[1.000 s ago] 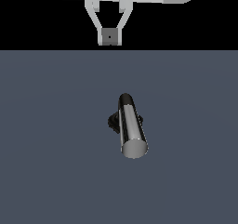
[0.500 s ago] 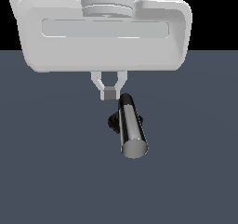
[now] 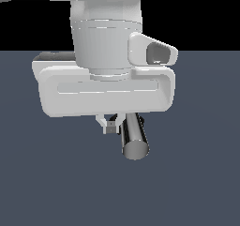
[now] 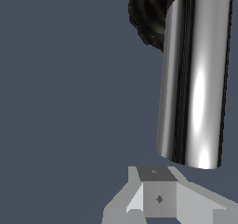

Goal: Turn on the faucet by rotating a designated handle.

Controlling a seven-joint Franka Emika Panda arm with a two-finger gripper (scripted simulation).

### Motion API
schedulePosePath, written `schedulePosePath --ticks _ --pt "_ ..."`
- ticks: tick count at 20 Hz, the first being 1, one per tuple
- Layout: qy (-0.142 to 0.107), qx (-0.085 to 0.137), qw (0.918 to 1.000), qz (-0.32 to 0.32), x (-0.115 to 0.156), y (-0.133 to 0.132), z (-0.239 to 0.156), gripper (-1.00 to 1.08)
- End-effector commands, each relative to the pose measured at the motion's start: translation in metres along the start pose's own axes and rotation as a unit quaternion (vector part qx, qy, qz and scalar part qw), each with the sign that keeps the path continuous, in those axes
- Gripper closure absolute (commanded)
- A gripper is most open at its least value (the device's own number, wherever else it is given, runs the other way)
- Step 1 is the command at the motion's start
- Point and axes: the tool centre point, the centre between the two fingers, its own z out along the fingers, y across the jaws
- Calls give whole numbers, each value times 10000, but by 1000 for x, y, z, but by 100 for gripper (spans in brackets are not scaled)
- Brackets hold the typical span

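Observation:
The faucet's black ridged base and elbow [image 4: 148, 14] show in the wrist view; in the exterior view my white hand partly hides them. The handle [image 3: 133, 138] is a shiny silver bar with a flat round end, pointing toward the exterior camera. It also shows in the wrist view [image 4: 195, 79]. My gripper [image 3: 110, 126] is shut with nothing between its fingertips. It sits low, just on the exterior view's left of the handle, near its free end. In the wrist view the gripper [image 4: 158, 193] lies just beyond the bar's flat end. I cannot tell whether they touch.
The faucet stands on a flat dark grey-blue surface [image 3: 56, 183]. My large white hand body [image 3: 105, 96] fills the upper middle of the exterior view and hides what lies behind it.
My hand has come down and toward the exterior camera. The shut fingertips moved from well behind the faucet to just beside the handle's left side. The handle has not turned.

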Motion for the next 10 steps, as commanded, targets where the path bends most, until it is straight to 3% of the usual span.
schedulePosePath --ticks 1,10 --pt "-8 -3 10000 -18 1 0 15 108" --pt "-37 -10 10000 -57 6 -1 49 108"
